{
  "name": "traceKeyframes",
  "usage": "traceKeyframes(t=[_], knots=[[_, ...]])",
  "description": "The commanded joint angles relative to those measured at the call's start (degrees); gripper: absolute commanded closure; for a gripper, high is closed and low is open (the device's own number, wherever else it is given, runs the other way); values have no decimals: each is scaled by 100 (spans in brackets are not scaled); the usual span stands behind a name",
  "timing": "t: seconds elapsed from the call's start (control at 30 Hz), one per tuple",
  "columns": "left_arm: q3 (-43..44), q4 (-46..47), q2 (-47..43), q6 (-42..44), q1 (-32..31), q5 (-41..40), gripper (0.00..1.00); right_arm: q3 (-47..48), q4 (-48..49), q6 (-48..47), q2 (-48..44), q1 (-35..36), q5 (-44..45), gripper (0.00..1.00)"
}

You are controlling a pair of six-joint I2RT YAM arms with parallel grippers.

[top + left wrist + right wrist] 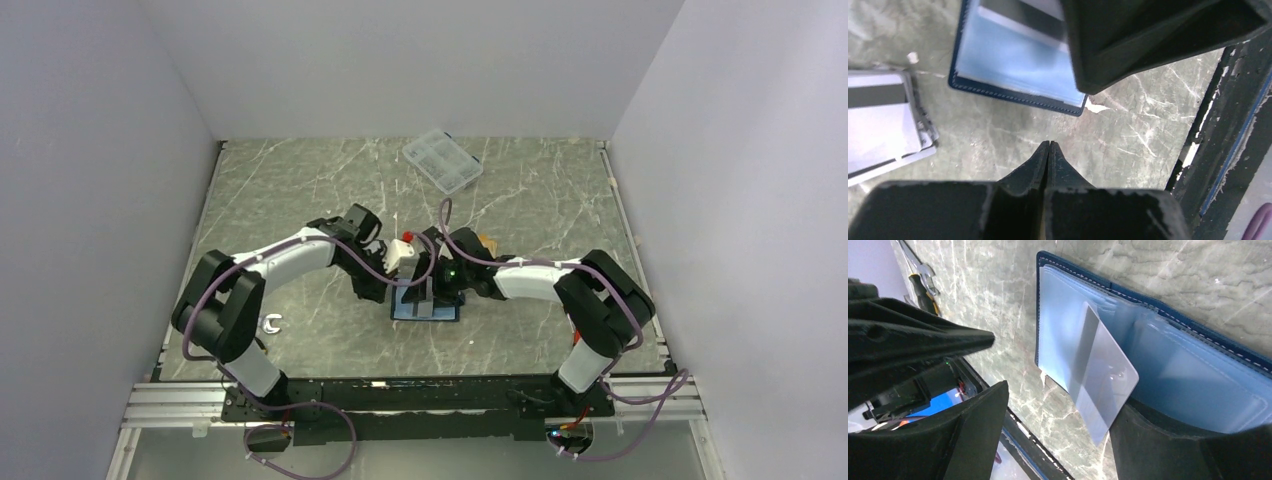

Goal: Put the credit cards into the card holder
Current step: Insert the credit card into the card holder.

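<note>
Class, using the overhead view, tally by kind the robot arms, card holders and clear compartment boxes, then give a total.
Robot arms: 2 (left arm, right arm)
Card holder: 1
Clear compartment box: 1
Total: 4

Credit card on card holder
</note>
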Motion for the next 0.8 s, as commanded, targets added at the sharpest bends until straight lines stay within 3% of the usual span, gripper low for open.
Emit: traceKeyframes(t=[0.0,0.3,0.47,0.77], knots=[[154,-258,-374,90,483,807,95,-40,-1015,-91,61,187,999,25],[32,-743,-896,269,1378,1219,94,476,-1741,20,257,718,1857,9],[-37,-846,-967,314,1633,1363,95,744,-2321,157,275,961,2382,7],[216,-349,-527,-211,1150,1811,98,-131,-745,268,-179,661,1009,11]])
